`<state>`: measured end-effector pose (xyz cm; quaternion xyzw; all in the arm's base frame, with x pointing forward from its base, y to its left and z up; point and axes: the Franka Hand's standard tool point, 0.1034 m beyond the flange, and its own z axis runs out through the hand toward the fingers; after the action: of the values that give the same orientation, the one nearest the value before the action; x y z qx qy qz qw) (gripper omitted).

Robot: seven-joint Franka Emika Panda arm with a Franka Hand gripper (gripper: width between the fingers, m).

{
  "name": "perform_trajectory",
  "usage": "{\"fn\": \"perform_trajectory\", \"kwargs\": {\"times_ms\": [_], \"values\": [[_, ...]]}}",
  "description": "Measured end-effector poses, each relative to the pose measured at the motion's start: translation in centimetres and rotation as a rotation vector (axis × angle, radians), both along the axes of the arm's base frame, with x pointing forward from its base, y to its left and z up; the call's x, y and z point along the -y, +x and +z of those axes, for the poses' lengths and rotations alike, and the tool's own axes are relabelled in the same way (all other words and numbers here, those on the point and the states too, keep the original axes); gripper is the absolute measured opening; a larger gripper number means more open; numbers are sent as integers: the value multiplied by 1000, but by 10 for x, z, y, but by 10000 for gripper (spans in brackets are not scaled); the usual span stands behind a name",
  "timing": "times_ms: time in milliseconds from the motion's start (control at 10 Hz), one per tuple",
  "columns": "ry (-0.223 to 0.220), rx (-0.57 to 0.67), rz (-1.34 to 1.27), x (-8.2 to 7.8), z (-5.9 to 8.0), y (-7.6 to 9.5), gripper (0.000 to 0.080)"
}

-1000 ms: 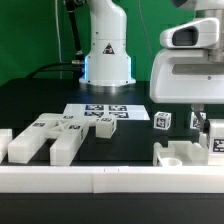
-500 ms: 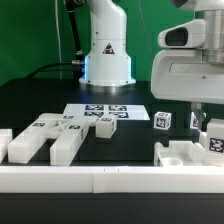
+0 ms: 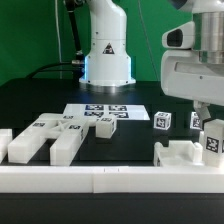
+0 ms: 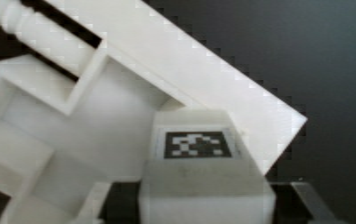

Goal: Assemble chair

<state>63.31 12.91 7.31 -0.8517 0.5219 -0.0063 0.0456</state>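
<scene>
Turning the block to screw it in is what this step seems to call for. The gripper (image 3: 206,118) is clenched on a tagged block (image 4: 196,150); in the wrist view the block fills the gap between the dark fingers (image 4: 301,196), tag facing the camera. The block stands upright at the far right edge of the seat piece (image 3: 180,154), a white slab with raised walls that lies near the front on the exterior view's right, just behind the border rail (image 3: 100,178). Whether block and seat already touch cannot be told.

To do this well, I judge that the block should stay upright and be turned about its length into its place. The grip should stay firm until this turn is done, since a tilt could jam it or push the slab along the table.

The arm stands over the right of the scene with its wrist pointing straight down and its fingers vertical.

Other chair parts lie well apart. Two small tagged cubes (image 3: 161,121) sit farther back, and the long leg bars (image 3: 45,140) lie at the exterior view's left. The marker board (image 3: 105,112) lies between them, in front of the robot base (image 3: 107,55).
</scene>
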Motion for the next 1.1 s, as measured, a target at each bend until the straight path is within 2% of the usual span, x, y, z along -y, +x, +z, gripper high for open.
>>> {"fn": "perform_trajectory", "kwargs": {"times_ms": [100,200,300,400,500,600,1100], "values": [[0,-2,-26,0,0,0,290],[-1,0,-2,0,0,0,364],[1,0,-1,-1,0,0,502],[-2,1,36,-1,0,0,502],[-5,0,81,-1,1,0,617],[-8,-3,150,-1,2,0,639],[-39,33,646,-2,3,0,648]]}}
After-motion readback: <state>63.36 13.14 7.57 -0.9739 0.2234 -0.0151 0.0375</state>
